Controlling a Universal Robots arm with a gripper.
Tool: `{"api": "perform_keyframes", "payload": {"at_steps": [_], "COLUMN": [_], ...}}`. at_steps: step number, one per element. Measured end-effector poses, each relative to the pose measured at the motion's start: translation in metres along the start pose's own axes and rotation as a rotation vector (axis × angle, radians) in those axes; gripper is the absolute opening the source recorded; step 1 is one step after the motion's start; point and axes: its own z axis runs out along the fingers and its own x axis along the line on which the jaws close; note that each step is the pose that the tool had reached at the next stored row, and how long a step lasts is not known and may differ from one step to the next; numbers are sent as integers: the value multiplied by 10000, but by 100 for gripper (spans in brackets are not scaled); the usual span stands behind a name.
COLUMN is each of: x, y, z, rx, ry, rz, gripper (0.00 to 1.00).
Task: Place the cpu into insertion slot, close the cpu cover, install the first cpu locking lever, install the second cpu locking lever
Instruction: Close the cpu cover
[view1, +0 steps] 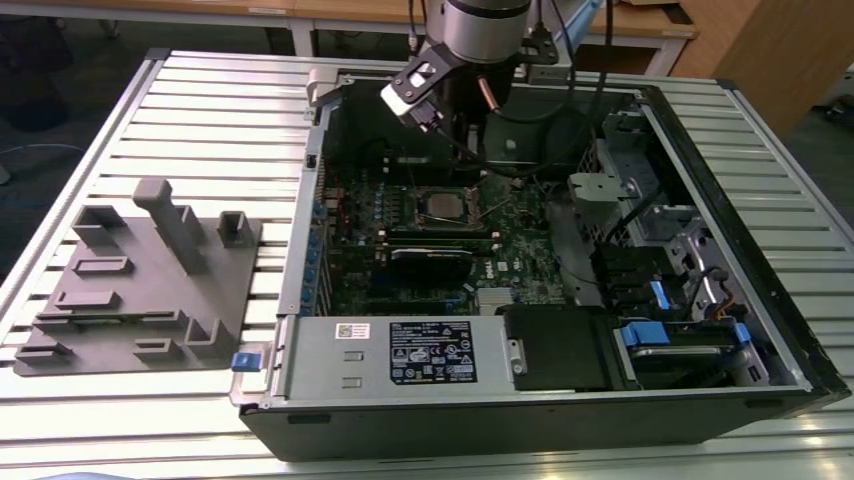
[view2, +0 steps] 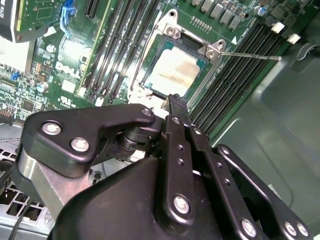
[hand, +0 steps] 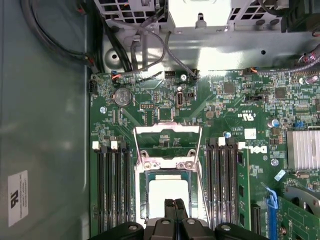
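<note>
I see the arm (view1: 481, 25) coming down from the far edge of the open computer case (view1: 534, 400) and tilted toward the exterior view's left, its wrist over the motherboard (view1: 400, 270). The gripper (hand: 174, 203) points down into the case. In both wrist views its 2 slim black fingers (view2: 176, 107) are pressed together with nothing between them.

The cpu (hand: 167, 192) lies in the insertion slot (hand: 138, 195), pale top up, and the fingertips sit over its near edge. I cannot tell whether they touch it. The first wrist view shows the cpu cover (hand: 167, 131) swung back open beyond the slot, with black memory slots (hand: 112, 185) on both sides. The second wrist view looks from behind the linkage and shows a thin locking lever (view2: 250, 56) sticking out sideways from the slot's corner. The exterior view shows the slatted table (view1: 200, 110) and a grey fixture plate (view1: 134, 290) beside the case.
</note>
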Motion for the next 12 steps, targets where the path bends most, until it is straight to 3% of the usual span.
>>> {"api": "perform_keyframes", "payload": {"at_steps": [12], "x": [11], "y": [176], "z": [9], "rx": [-2], "ry": [-3], "rz": [-1], "gripper": [11]}}
